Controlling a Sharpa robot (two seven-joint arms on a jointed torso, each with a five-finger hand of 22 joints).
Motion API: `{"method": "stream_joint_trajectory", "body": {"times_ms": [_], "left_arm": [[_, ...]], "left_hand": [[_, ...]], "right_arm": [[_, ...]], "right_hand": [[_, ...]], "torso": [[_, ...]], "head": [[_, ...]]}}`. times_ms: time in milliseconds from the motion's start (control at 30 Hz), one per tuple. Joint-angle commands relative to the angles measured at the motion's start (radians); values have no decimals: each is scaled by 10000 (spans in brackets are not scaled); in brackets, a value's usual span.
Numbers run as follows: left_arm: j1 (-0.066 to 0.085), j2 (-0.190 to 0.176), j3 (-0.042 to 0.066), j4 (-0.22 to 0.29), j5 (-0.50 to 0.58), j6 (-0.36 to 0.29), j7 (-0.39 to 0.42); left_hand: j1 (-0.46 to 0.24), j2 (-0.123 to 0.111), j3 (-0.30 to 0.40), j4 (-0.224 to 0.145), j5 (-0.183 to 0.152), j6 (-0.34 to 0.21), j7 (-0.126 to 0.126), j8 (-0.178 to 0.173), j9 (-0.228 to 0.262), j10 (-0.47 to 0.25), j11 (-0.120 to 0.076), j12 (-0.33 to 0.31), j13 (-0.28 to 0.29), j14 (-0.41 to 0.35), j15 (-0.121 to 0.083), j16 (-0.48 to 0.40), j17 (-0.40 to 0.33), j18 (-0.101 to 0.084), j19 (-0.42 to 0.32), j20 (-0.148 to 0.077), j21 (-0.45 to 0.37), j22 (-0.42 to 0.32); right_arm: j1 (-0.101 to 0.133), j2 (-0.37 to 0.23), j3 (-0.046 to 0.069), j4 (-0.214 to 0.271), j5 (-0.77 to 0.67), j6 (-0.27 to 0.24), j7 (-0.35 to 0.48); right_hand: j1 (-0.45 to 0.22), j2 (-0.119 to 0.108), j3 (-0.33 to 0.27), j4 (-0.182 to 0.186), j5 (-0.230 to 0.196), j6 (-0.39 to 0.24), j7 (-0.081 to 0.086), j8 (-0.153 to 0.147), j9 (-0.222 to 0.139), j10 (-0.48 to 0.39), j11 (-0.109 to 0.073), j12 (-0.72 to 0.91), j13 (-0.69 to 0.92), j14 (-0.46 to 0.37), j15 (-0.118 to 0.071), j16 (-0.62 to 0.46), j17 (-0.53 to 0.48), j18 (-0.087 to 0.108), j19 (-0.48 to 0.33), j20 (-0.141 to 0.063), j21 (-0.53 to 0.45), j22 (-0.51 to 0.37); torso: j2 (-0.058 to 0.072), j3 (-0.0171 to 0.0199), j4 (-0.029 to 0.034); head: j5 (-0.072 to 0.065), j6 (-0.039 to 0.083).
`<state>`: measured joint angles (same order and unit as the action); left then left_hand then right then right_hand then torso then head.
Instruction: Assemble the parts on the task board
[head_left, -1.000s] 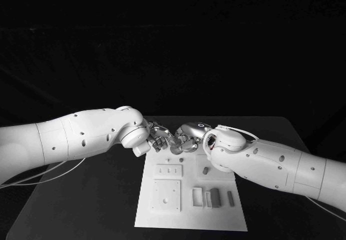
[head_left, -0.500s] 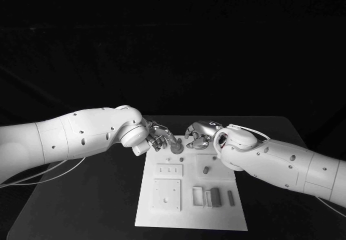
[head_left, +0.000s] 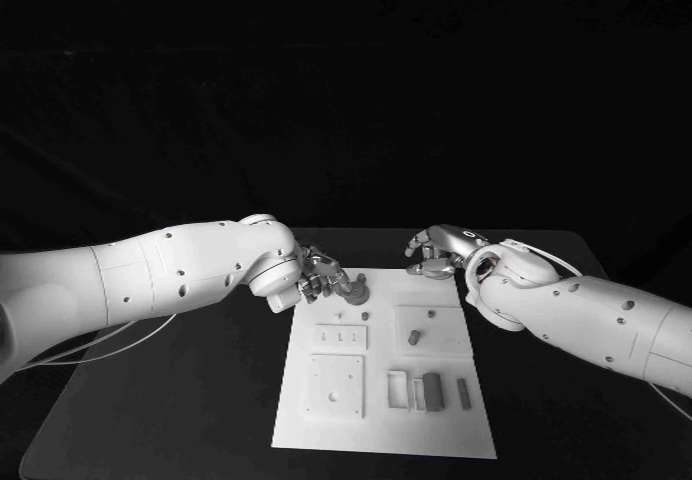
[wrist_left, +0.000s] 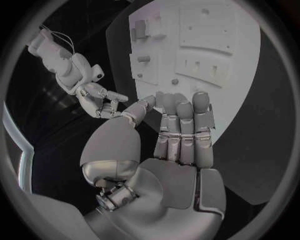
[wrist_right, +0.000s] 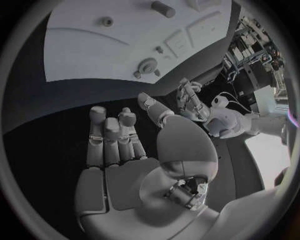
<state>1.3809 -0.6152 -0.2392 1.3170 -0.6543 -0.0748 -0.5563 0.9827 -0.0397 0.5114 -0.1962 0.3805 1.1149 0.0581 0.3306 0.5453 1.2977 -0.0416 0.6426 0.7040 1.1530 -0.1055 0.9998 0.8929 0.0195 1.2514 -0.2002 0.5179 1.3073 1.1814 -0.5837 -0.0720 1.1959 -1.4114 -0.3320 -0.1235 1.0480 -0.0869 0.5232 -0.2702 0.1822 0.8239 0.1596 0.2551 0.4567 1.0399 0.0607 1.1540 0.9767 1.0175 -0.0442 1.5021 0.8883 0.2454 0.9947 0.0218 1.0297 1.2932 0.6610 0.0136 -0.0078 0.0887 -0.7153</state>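
- The task board lies flat in the middle of the black table, long side running from near to far.
- The left hand sits at the board's far left corner, fingertips above a small round part right at the board's far edge; from where I stand I would not call that a hold, though the gap is hard to make out.
- The right hand hovers over the dark table just beyond the board's far right corner, fingers loosely spread, nothing in them; the right wrist view shows its palm bare.
- A short peg stands in the square plate on the right half of the board, and a few slim blocks stand side by side near the near right corner.
- My guess on handling: these parts look like hard moulded plastic, light and stiff, smooth enough to slip from metal fingertips. They seem unlikely to break.
- Best hold, I think, is a fingertip pinch across the sides of a piece, high enough to leave its lower end free for the socket.
- I can read no brand, label or writing on the board, the parts or the arms.
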Motion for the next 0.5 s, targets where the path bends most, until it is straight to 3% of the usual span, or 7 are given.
{"method": "stream_joint_trajectory", "body": {"times_ms": [33,167,233,333,433,500], "left_arm": [[-2,81,13,-67,-735,868,-438],[-15,274,14,-331,-936,1165,-523],[-53,373,16,-450,-936,1609,-708],[-111,489,18,-577,-857,2469,-903],[-221,603,20,-690,-811,2601,-907],[-305,699,21,-832,-784,2474,-876]], "left_hand": [[-70,151,924,-850,272,143,-93,186,869,171,-171,132,69,71,-119,128,31,390,90,-98,151,270],[-172,120,955,-870,788,196,-138,228,1059,166,-215,368,176,94,-193,341,40,379,91,-172,424,269],[-241,111,961,-893,1104,238,-169,255,1166,167,-249,511,236,111,-235,476,43,377,85,-214,584,268],[-271,126,970,-897,1152,227,-172,250,1213,138,-251,559,252,94,-247,523,31,372,58,-229,649,264],[-287,142,978,-900,1146,203,-164,237,1243,102,-243,581,256,63,-248,546,19,366,24,-234,686,263],[-303,146,983,-899,1185,205,-167,239,1282,91,-246,625,270,51,-254,590,12,362,3,-243,738,263]], "right_arm": [[10,-63,63,-243,1391,-318,771],[45,-98,165,-526,2114,-261,928],[54,-85,203,-658,2279,-258,945],[68,-6,279,-888,2292,-154,687],[83,53,380,-1166,2451,-128,675],[114,54,411,-1254,2556,-86,693]], "right_hand": [[81,-26,52,9,4,-63,130,-22,-15,-41,-11,17,-16,15,6,-31,-11,164,-30,-27,-44,-9],[85,-7,52,4,2,-65,133,-23,-16,-48,-9,15,-20,10,9,-34,-15,164,-37,-24,-48,-10],[89,9,52,-1,2,-65,134,-24,-17,-54,-7,14,-22,5,11,-36,-17,164,-43,-22,-51,-11],[95,35,54,-9,2,-66,136,-25,-19,-61,-5,14,-25,-1,13,-39,-20,164,-51,-18,-55,-12],[89,53,47,-16,0,-80,142,-33,-24,-77,1,9,-30,-13,17,-43,-24,164,-65,-10,-60,-13],[97,52,42,-39,-2,-81,144,-34,-26,-88,3,9,-33,-21,20,-44,-26,164,-75,-6,-63,-12]], "torso": [[-4,-8,-10],[2,0,1],[1,7,0],[2,1,-7],[4,-3,-14],[5,-12,16]], "head": [[14,-19],[31,-49],[39,-69],[34,-92],[39,-134],[24,-154]]}}
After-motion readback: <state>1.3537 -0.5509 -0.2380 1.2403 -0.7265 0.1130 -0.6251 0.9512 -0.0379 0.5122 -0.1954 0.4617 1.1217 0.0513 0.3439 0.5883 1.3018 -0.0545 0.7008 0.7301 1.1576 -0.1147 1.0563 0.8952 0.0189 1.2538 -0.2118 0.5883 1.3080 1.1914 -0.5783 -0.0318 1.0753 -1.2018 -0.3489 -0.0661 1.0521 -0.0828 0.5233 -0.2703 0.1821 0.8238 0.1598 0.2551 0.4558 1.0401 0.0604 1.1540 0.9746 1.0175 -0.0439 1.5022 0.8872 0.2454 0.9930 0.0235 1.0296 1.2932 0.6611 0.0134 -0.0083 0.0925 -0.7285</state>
